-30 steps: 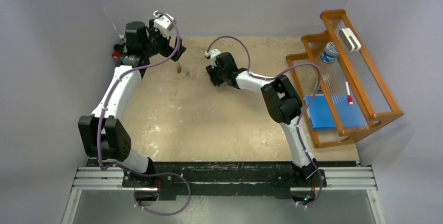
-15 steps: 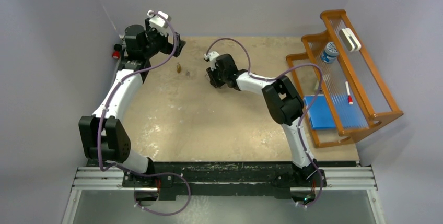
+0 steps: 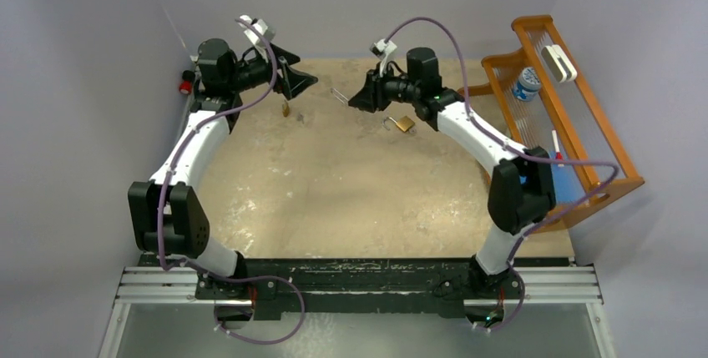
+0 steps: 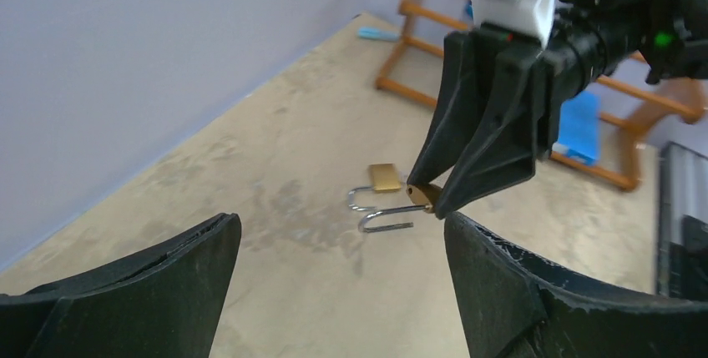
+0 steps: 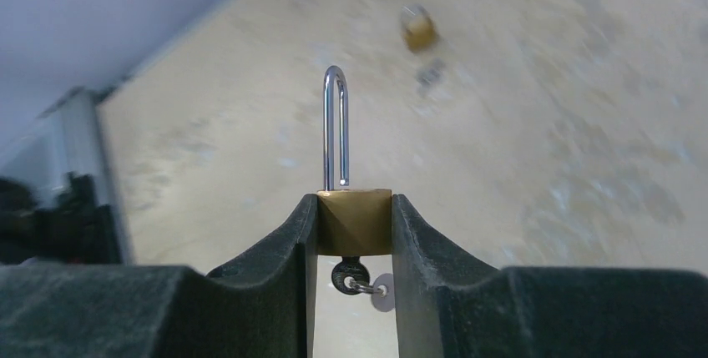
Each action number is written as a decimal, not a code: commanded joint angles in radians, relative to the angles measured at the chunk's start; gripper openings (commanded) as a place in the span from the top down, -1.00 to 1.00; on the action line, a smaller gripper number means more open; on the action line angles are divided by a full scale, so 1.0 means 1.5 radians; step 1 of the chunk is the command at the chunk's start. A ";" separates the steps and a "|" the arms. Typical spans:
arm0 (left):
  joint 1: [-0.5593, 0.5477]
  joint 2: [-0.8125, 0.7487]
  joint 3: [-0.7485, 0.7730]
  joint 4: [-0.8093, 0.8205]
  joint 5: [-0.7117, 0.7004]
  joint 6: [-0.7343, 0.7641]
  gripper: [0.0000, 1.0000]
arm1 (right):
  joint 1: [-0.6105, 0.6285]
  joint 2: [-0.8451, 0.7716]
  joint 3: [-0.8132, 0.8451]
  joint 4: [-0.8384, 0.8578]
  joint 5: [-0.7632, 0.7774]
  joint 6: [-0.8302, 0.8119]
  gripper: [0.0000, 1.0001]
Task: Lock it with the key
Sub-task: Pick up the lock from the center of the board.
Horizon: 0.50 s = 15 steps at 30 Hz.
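Above far worktop (image 3: 334, 174): padlock (image 5: 354, 224) pinched in right hand (image 4: 427, 195), left hand (image 4: 341, 224) released; liable to slip or shed dangling key (image 5: 347, 274).

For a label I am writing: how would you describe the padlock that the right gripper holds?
Look above the far middle of the tan table, at the right gripper. Between its fingers sits a brass padlock, key in its base; two other padlocks lie loose on the table.

Both arms up, tips inward; L gripper (image 3: 304, 83) spread wide, R gripper (image 3: 354, 101) clamped.
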 commanded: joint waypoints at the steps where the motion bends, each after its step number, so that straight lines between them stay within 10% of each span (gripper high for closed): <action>1: -0.009 0.017 -0.007 0.205 0.156 -0.177 -0.81 | -0.011 -0.063 0.011 0.025 -0.191 0.049 0.96; 5: -0.054 0.019 -0.047 0.401 0.193 -0.300 -0.81 | -0.027 -0.088 0.020 0.014 -0.241 0.078 0.95; 15: -0.080 0.025 -0.021 0.329 0.262 -0.242 -0.60 | -0.026 -0.126 0.015 0.007 -0.239 0.090 0.93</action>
